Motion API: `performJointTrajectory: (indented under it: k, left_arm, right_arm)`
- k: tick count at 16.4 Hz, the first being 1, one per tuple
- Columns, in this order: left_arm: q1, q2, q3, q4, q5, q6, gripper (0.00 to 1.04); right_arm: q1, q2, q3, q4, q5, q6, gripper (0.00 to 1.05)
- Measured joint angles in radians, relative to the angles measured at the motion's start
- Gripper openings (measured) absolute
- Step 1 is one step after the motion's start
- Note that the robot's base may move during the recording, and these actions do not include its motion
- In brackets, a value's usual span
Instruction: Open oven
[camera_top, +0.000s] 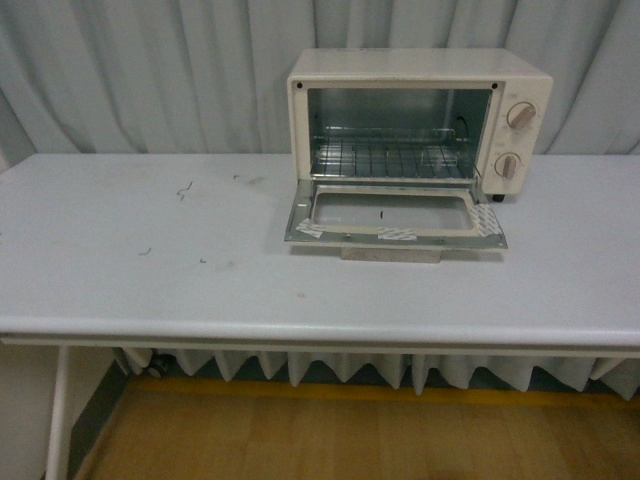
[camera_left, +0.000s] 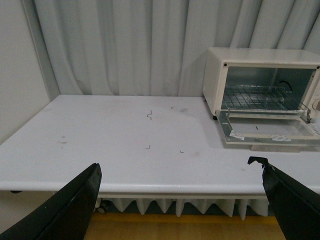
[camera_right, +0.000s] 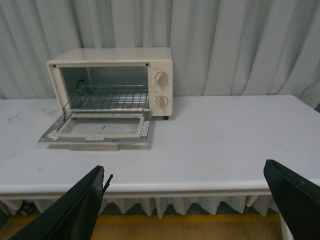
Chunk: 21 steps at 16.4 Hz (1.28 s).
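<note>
Oven (camera_top: 420, 120) on worktop (camera_top: 150, 280), door (camera_top: 395, 215) fully lowered, handle (camera_top: 392, 254) nearest. Left gripper (camera_left: 180, 200) and right gripper (camera_right: 190, 200) spread wide, holding nothing, well short of it. Judged complete: keep clear of the door.

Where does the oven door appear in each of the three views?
Front view: the door lies open and flat, right of centre, in front of the oven.
Left wrist view: door at the right edge, at mid height.
Right wrist view: door left of centre.
Shared landmark: the wire rack just behind the door.
</note>
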Motion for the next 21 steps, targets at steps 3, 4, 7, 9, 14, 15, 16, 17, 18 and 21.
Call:
performJointTrajectory:
  k: [3, 4, 7, 9, 14, 15, 16, 17, 18, 21]
  left_arm:
    - [0.000, 0.000, 0.000, 0.000, 0.000, 0.000, 0.98]
    - [0.000, 0.000, 0.000, 0.000, 0.000, 0.000, 0.98]
    - [0.000, 0.000, 0.000, 0.000, 0.000, 0.000, 0.98]
    - [0.000, 0.000, 0.000, 0.000, 0.000, 0.000, 0.98]
    - [0.000, 0.000, 0.000, 0.000, 0.000, 0.000, 0.98]
    - [0.000, 0.000, 0.000, 0.000, 0.000, 0.000, 0.98]
    - [0.000, 0.000, 0.000, 0.000, 0.000, 0.000, 0.98]
    - [0.000, 0.000, 0.000, 0.000, 0.000, 0.000, 0.98]
    - [0.000, 0.000, 0.000, 0.000, 0.000, 0.000, 0.98]
    - [0.000, 0.000, 0.000, 0.001, 0.000, 0.000, 0.98]
  right_arm:
    - [0.000, 0.000, 0.000, 0.002, 0.000, 0.000, 0.98]
    - [0.000, 0.000, 0.000, 0.001, 0.000, 0.000, 0.98]
    - [0.000, 0.000, 0.000, 0.001, 0.000, 0.000, 0.98]
    - [0.000, 0.000, 0.000, 0.002, 0.000, 0.000, 0.98]
    - [0.000, 0.000, 0.000, 0.001, 0.000, 0.000, 0.98]
    - [0.000, 0.000, 0.000, 0.002, 0.000, 0.000, 0.98]
    - [0.000, 0.000, 0.000, 0.001, 0.000, 0.000, 0.98]
    - [0.000, 0.000, 0.000, 0.001, 0.000, 0.000, 0.98]
    - [0.000, 0.000, 0.000, 0.002, 0.000, 0.000, 0.98]
    - [0.000, 0.000, 0.000, 0.003, 0.000, 0.000, 0.98]
